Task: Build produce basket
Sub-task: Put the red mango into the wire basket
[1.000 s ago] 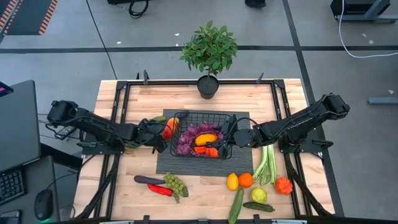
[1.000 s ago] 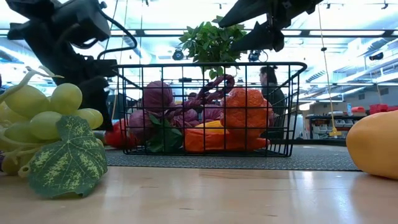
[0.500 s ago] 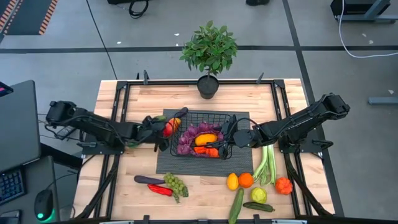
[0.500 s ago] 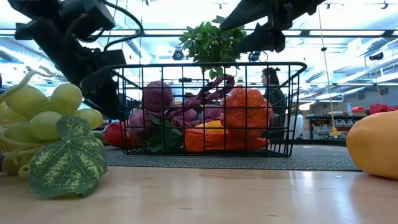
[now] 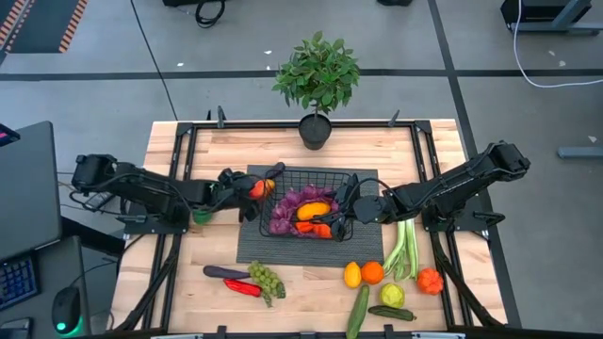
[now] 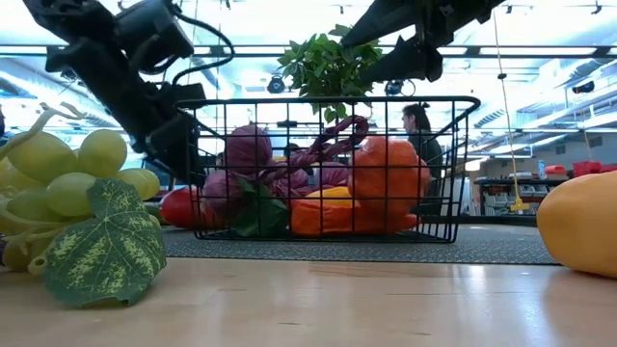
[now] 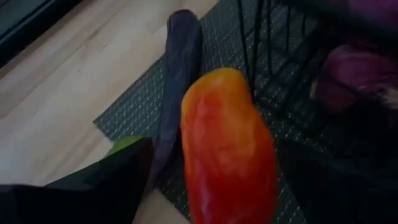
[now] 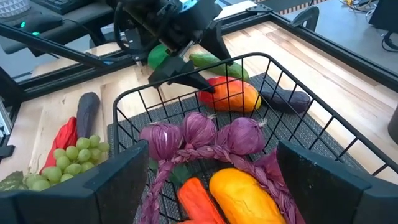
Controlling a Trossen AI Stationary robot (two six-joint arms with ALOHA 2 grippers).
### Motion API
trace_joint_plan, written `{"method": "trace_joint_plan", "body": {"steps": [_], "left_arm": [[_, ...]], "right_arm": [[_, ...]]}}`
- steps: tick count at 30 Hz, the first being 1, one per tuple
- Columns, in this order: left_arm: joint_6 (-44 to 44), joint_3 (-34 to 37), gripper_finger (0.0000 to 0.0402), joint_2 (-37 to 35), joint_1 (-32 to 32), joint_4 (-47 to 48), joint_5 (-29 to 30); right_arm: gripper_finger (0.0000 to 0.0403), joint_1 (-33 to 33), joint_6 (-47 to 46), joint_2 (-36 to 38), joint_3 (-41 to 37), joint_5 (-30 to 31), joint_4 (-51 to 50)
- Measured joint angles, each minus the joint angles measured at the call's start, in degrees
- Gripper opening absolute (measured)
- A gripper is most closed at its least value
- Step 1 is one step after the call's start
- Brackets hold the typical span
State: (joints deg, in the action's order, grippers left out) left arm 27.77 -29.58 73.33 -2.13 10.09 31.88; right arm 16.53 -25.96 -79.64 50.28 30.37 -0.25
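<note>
The left gripper (image 5: 243, 191) is opened wide around a red-orange pepper (image 5: 255, 188), right by the outside wall of the basket (image 5: 303, 173), probably to lift it in. The right gripper (image 5: 337, 215) waits wide open at the basket's other end, holding nothing, maybe to keep it steady. More produce (image 5: 377, 273) lies on the table, waiting its turn.

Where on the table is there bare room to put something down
Bare wood shows behind the basket, either side of the potted plant, and in front of the mat between the green grapes and the lemon. The front right corner is crowded with produce.
</note>
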Motion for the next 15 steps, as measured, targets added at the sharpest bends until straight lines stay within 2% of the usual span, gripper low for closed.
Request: {"method": "trace_joint_plan", "body": {"steps": [15], "left_arm": [[0.04,0.09,0.0348,8.49,1.96,-0.43,-1.74]], "right_arm": [[0.0352,0.0,-0.91,0.02,0.0,-0.02,-1.79]]}}
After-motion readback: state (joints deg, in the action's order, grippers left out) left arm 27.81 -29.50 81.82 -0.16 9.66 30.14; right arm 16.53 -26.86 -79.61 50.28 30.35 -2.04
